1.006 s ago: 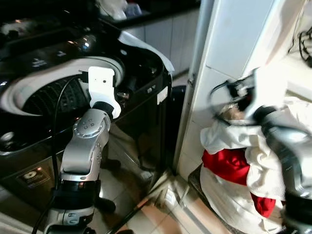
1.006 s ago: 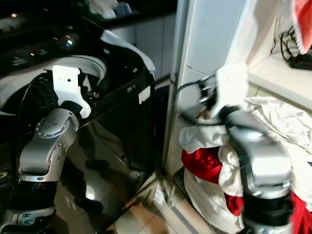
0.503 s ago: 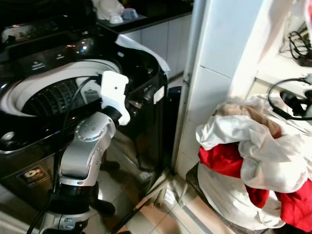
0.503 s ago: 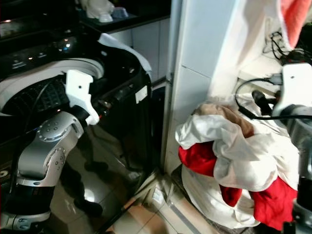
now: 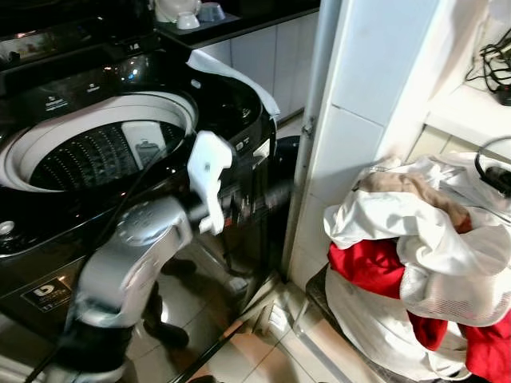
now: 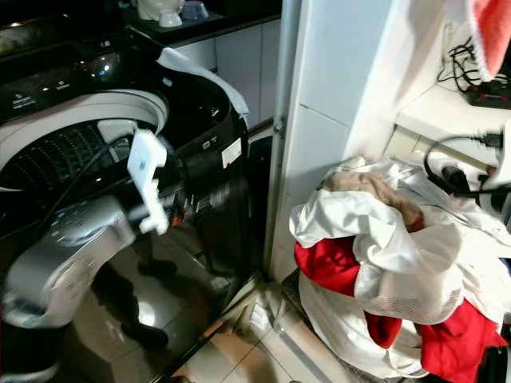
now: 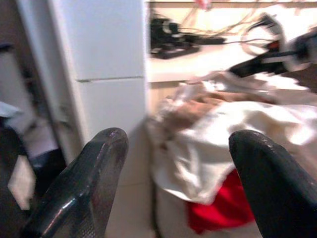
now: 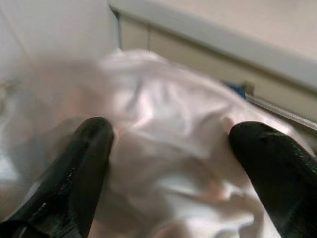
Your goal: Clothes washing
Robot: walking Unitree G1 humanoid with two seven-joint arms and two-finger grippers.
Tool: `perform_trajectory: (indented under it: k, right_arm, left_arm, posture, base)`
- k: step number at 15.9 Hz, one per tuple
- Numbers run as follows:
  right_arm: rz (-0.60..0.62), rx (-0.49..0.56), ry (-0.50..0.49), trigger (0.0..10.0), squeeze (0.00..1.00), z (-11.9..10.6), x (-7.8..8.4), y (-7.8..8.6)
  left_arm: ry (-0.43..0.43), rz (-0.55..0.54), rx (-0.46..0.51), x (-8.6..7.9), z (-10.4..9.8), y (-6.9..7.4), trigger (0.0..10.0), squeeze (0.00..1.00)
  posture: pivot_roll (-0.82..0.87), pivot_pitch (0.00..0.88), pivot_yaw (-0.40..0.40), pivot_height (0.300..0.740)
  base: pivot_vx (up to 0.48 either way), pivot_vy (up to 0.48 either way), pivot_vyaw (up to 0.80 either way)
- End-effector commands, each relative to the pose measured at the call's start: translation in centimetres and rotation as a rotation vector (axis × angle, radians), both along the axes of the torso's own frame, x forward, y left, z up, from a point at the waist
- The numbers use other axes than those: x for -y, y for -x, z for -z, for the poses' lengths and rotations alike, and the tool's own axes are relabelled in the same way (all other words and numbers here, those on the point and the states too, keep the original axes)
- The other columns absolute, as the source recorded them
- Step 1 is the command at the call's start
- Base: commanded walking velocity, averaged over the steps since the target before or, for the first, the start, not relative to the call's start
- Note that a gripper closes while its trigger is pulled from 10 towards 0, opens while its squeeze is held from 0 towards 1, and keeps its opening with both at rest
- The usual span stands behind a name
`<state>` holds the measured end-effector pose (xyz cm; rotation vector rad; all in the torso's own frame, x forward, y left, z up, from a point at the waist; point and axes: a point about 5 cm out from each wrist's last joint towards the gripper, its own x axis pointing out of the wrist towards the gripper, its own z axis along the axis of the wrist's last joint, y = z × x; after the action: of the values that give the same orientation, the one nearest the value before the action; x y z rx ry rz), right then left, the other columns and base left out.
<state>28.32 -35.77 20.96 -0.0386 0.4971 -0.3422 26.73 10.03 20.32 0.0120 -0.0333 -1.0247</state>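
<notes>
step: fetching laundry (image 5: 415, 239) | right claw (image 8: 168, 148) apart over it; left claw (image 7: 173, 163) apart | next: grip, carry to washer (image 5: 96, 152)

Washing machine (image 5: 239, 104): glossy black body, white rim around a dark perforated drum (image 5: 88, 155). Laundry pile (image 5: 415, 263): mostly white cloth, with red garments (image 5: 369, 267) beneath and 1 tan-brown piece (image 5: 415, 191) on top. Wall tiles (image 5: 375, 72): white. Left arm (image 5: 128, 263): silver, with a white wrist block. Left hand (image 7: 173, 183) and right hand (image 8: 171, 163): 2 black fingers each. Shelf (image 6: 435, 112): white, carrying black cables (image 6: 471, 76).
</notes>
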Motion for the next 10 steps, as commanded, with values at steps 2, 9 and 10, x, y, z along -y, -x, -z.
perform_trajectory:
  k: [2,9,10]
  right_arm:
    - [0.087,-0.173,0.004,10.0,0.0,1.28,0.86,0.84]
    - [0.122,-0.112,-0.034,0.0,0.0,1.24,1.15,0.99]
    - [0.127,-0.106,-0.037,0.0,0.0,1.18,1.23,1.04]
  left_arm:
    - [0.004,0.095,-0.013,0.47,-0.31,0.98,10.0,0.0]
    - [0.015,0.117,-0.006,0.57,-0.8,0.88,10.0,0.0]
    - [0.02,0.13,-0.007,0.75,-0.85,0.97,10.0,0.0]
  posture:
    - [0.0,0.0,0.006,0.74]
    - [0.0,0.0,0.024,0.74]
    - [-0.01,0.0,0.025,0.74]
  base:
    - [0.0,0.0,0.0]
    - [0.0,0.0,0.0]
    - [0.0,0.0,0.0]
